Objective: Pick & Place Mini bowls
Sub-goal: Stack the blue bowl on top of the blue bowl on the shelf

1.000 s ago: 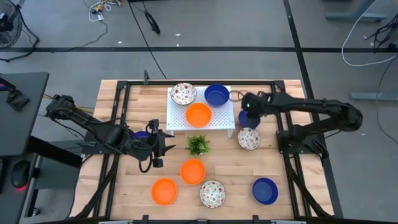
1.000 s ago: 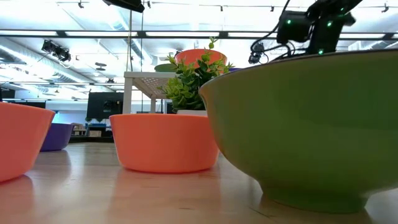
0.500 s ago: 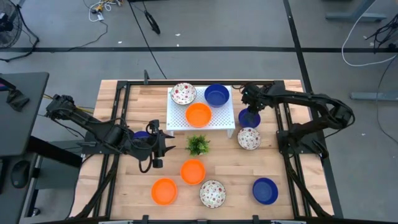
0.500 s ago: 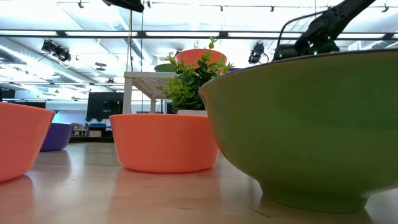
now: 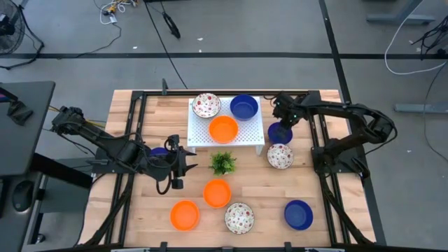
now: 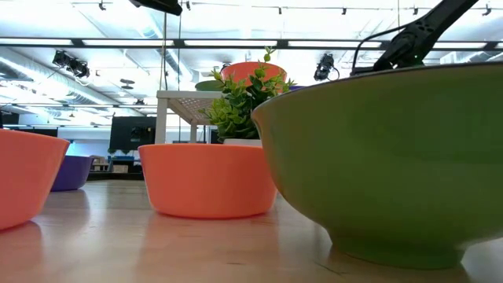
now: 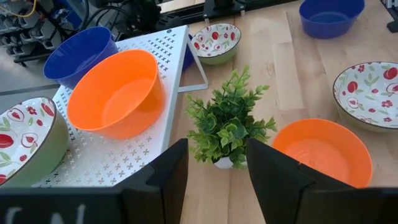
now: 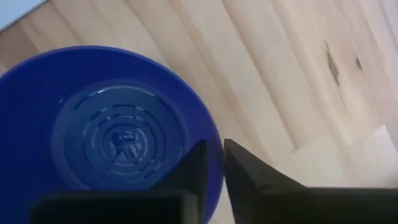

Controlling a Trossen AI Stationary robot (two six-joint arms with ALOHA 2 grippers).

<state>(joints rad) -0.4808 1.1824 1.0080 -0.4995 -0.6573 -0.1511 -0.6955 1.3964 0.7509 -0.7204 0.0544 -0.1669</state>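
A blue mini bowl point(image 5: 280, 134) stands on the table just right of the white rack point(image 5: 203, 129). My right gripper point(image 5: 283, 124) is down on it from above and shut on its rim. The rack carries a speckled bowl point(image 5: 206, 106), a blue bowl point(image 5: 243, 107) and an orange bowl point(image 5: 223, 129). Other bowls rest on the table: speckled point(image 5: 280, 155), orange point(image 5: 217, 192), orange point(image 5: 185, 215), speckled point(image 5: 239, 218), blue point(image 5: 298, 214). My left gripper point(image 7: 214, 180) hangs open above the table, left of the small plant point(image 7: 227, 127). My right gripper has the blue bowl's rim point(image 8: 211, 140) between its two fingers, one finger point(image 8: 194, 167) inside the bowl and the other point(image 8: 249, 177) outside. The fingers come from above, pointing down. The bowl stands upright with its base on the table.
Another blue bowl point(image 5: 159, 151) peeks out from under my left arm. In the low view a green-sided bowl point(image 6: 377, 157) fills the near right and an orange bowl point(image 6: 208, 181) stands behind it. Bare wood point(image 5: 336, 210) lies along the table's near right.
My right gripper has come down onto the blue bowl beside the rack, its arm swinging toward the table's far edge and dropping in the low view. The bowls have kept their places.
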